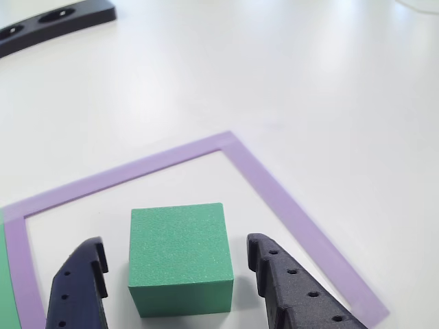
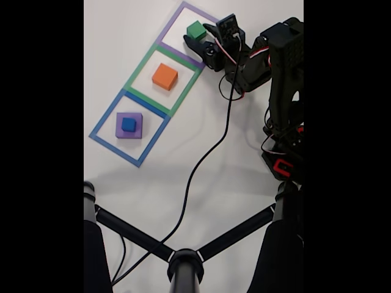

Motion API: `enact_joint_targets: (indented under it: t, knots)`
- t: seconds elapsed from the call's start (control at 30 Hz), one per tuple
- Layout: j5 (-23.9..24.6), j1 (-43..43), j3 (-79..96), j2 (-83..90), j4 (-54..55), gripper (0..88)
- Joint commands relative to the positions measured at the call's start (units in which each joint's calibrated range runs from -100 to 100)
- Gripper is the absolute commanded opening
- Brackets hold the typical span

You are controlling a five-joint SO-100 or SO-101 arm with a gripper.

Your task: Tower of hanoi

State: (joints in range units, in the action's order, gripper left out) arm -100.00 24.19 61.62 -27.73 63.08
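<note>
Sitting inside the purple-taped square (image 1: 288,205), the green cube (image 1: 180,257) rests flat on the white tabletop (image 1: 309,82), alone in that square. The tool (image 1: 180,274) straddles it, its two dark fingers (image 1: 82,284) spread on either side with clear gaps, so it is released and grasps nothing yet.

In the fixed view, the green cube (image 2: 196,30) lies at the far end of a row of three squares. The orange block (image 2: 165,76) sits alone in the green-taped middle square (image 2: 135,76). In the blue-taped square (image 2: 101,128), a small blue cube (image 2: 128,124) rests on a flat purple block (image 2: 120,132).

By my reading, the puzzle is mid-way: pieces are spread across all three squares, no full stack is built, and the green cube looks next to be lifted.
</note>
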Motion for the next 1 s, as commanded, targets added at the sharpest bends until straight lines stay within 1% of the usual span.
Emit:
enact_joint_targets:
  t: [0.0,0.13,0.27,0.37,0.5,0.6,0.83,0.9,0.97]
  knots:
    - [0.00,0.55,-0.51,2.65,1.39,27.2]
    - [0.00,0.47,1.94,8.90,-2.50,28.2]
    - [0.00,0.25,5.76,20.60,-11.81,26.2]
    - [0.00,0.02,7.67,32.54,-24.92,19.9]
    - [0.00,-1.28,8.21,49.45,-47.02,8.4]
    - [0.00,-3.19,8.49,59.30,-60.05,0.1]
    - [0.00,-9.67,8.49,75.49,-79.63,0.0]
    - [0.00,-11.65,4.58,78.05,-88.05,0.0]
    - [0.00,-13.55,-2.33,79.26,-99.06,0.0]
